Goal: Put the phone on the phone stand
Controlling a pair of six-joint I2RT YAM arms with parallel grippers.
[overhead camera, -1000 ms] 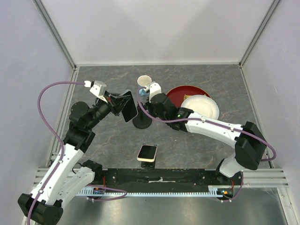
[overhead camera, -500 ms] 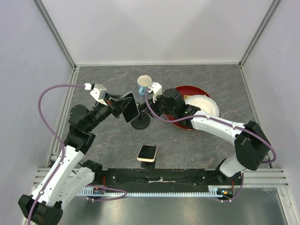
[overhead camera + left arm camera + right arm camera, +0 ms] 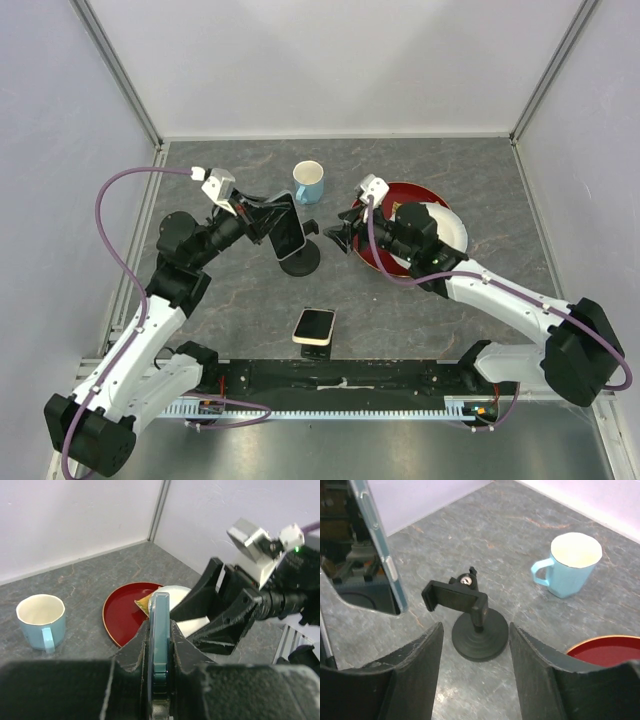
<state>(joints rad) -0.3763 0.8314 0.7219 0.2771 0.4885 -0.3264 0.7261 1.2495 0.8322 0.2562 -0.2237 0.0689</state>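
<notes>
A teal-edged phone (image 3: 160, 620) stands on edge between the fingers of my left gripper (image 3: 160, 647), which is shut on it. From above, this phone (image 3: 287, 228) hangs just left of a black clamp stand with a round base (image 3: 303, 259). My right gripper (image 3: 341, 231) is open, just right of that stand and apart from it. Its wrist view shows the clamp stand (image 3: 479, 632) on the table past the open fingers (image 3: 420, 655). A phone in a pale cream case (image 3: 314, 325) lies near the front edge, with a small dark piece (image 3: 309, 346) under its near end.
A light blue cup (image 3: 309, 181) stands behind the clamp stand. A red plate (image 3: 392, 196) with a white plate (image 3: 442, 226) on it lies at the right, under my right arm. Grey walls close in the table.
My right gripper has opened and drawn back to the right, off the clamp stand. My left gripper has carried the teal-edged phone a little to the right, toward the stand.
</notes>
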